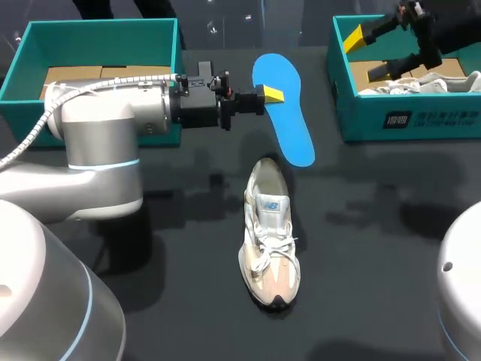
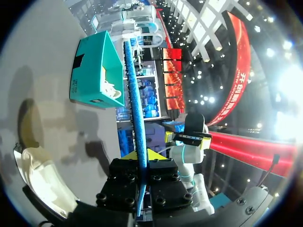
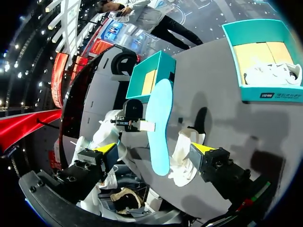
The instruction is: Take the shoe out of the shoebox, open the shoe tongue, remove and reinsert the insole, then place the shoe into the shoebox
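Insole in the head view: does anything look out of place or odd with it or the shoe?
Nothing stands out. The blue insole is out of the shoe, pinched at one edge by the left gripper, with no damage that shows. The shoe stands on its sole on the table, laces loose.

Right gripper (image 3: 156,148) spread wide, blue insole (image 3: 158,118) ahead, white shoe (image 3: 185,158), teal shoebox (image 3: 267,94) beyond

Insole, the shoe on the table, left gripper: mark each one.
insole (image 1: 293,131), head view, middle of its blue surface.
shoe (image 1: 272,241), head view, on the laces.
left gripper (image 1: 270,94), head view, at the yellow fingertips clamped on the insole's edge.
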### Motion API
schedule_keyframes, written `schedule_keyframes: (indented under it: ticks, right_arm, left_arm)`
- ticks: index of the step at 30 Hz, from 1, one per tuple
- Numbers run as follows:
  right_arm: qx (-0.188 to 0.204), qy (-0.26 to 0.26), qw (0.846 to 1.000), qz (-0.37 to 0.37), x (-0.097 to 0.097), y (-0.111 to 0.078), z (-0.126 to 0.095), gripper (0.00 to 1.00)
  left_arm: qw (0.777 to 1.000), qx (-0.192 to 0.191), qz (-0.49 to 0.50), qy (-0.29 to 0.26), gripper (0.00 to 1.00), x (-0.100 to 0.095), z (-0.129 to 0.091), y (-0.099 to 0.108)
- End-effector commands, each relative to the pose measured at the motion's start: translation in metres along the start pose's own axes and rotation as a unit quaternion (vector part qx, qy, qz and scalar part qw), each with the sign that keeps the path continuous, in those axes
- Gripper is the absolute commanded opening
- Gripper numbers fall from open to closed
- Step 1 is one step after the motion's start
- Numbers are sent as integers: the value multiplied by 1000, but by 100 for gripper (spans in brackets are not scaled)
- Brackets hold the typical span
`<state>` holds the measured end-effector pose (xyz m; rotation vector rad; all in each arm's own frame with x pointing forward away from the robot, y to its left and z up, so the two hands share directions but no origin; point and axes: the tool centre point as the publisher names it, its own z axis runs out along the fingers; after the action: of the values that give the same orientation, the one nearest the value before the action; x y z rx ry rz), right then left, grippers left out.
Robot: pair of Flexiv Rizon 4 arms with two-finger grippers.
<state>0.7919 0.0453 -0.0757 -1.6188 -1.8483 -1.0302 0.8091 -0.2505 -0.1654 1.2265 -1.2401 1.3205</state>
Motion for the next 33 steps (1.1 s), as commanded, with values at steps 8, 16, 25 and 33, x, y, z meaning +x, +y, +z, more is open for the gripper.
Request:
schedule_keyframes:
  ticks: [8,16,25,33]
  right_arm:
    - [57,-278,959,3,30,-1,11,100]
    - [53,-368,928,4,54,-9,23,100]
    - [27,-478,878,22,84,-26,38,100]
    - [19,-528,849,14,103,-32,52,100]
  left_arm:
    - [1000,0,0,0,0,-1,1,0]
    - [1000,0,0,0,0,-1,1,0]
    - [1000,0,0,0,0,-1,1,0]
    - [1000,0,0,0,0,-1,1,0]
